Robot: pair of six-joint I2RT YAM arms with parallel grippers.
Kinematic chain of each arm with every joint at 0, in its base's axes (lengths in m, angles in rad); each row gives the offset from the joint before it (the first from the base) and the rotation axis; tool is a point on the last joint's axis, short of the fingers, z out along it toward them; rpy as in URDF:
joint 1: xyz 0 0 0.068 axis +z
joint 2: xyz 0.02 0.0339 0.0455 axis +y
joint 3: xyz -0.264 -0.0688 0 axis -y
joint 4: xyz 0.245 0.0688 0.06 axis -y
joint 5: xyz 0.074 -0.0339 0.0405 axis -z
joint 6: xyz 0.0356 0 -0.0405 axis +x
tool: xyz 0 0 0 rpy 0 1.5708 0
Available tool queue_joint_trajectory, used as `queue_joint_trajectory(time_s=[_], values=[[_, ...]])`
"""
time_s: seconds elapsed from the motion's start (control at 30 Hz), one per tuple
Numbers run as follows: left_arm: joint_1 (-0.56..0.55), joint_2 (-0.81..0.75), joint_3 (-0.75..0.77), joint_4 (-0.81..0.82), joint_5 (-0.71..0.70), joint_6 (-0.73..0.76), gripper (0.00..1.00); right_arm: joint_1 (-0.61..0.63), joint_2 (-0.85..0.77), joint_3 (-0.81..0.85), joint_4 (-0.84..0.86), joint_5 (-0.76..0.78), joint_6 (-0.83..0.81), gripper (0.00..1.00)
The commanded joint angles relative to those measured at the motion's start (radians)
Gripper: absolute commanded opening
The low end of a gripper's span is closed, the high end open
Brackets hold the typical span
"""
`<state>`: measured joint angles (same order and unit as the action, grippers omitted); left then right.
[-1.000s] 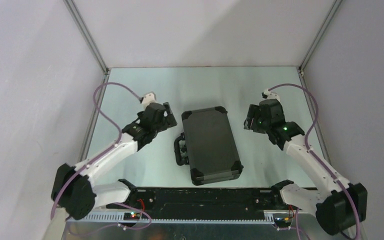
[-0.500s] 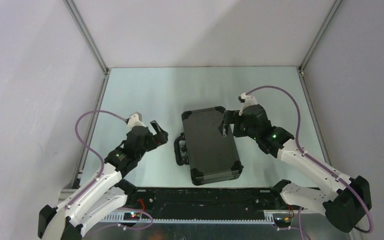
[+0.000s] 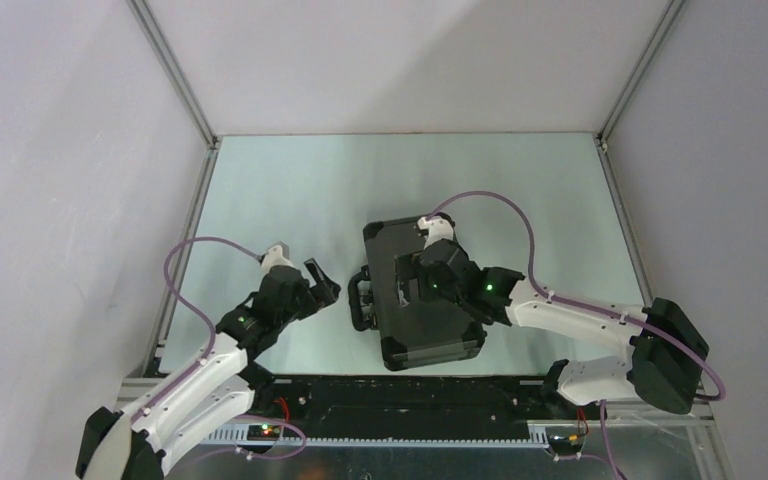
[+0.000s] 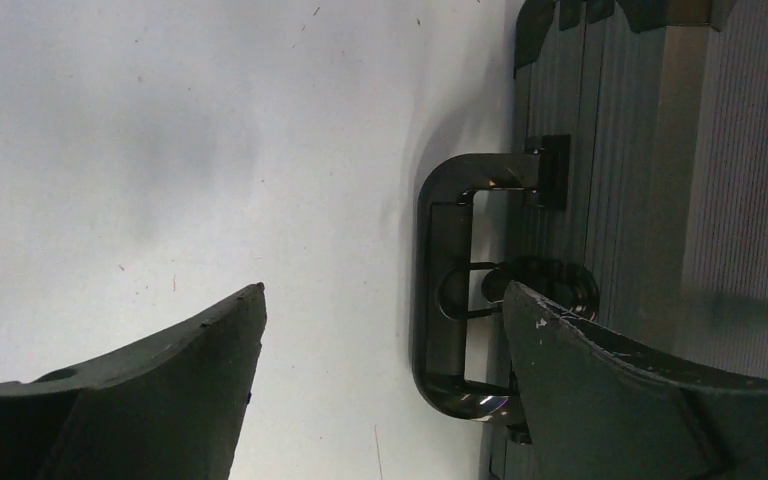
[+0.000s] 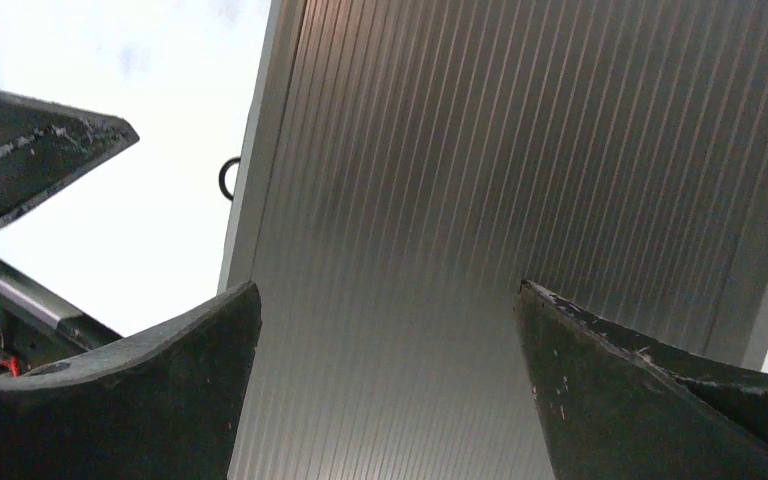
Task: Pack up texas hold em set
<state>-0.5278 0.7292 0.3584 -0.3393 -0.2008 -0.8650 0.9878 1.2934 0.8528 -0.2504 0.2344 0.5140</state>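
The texas hold em set shows as a black ribbed case point(image 3: 442, 328) lying shut in the middle of the table, so its contents are hidden. Its handle point(image 3: 360, 300) faces left. My left gripper point(image 3: 325, 278) stands open just left of the handle point(image 4: 438, 300), empty and apart from it; in the left wrist view point(image 4: 384, 290) its right finger overlaps the case's edge point(image 4: 650, 150). My right gripper point(image 3: 405, 283) hangs open low over the lid, and ribbed lid point(image 5: 480, 150) fills the space between its fingers point(image 5: 388, 285).
Grey enclosure walls with metal corner posts point(image 3: 175, 75) ring the pale green table point(image 3: 290, 190). A black rail point(image 3: 410, 400) with wiring runs along the near edge between the arm bases. Purple cables point(image 3: 195, 245) loop above both arms.
My right arm has swung left from beside the case to over its lid, jaws opening wider. My left arm drew back toward the near edge, then edged toward the handle.
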Motion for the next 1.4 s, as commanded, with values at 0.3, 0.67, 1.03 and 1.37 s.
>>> queue_joint_trajectory(time_s=[0.3, 0.67, 1.03, 1.37], values=[[0.005, 0.115, -0.073, 0.206, 0.14, -0.03, 0.87, 0.014, -0.004, 0.058, -0.022, 0.109, 0.051, 0.99], [0.005, 0.083, -0.172, 0.527, 0.291, -0.101, 0.82, 0.013, 0.039, 0.058, -0.048, 0.09, 0.067, 1.0], [0.005, 0.208, -0.208, 0.704, 0.322, -0.161, 0.76, 0.014, 0.042, 0.058, -0.056, 0.086, 0.064, 0.99], [0.005, 0.022, -0.115, 0.195, 0.014, -0.096, 0.73, 0.014, 0.044, 0.058, -0.074, 0.087, 0.061, 0.99]])
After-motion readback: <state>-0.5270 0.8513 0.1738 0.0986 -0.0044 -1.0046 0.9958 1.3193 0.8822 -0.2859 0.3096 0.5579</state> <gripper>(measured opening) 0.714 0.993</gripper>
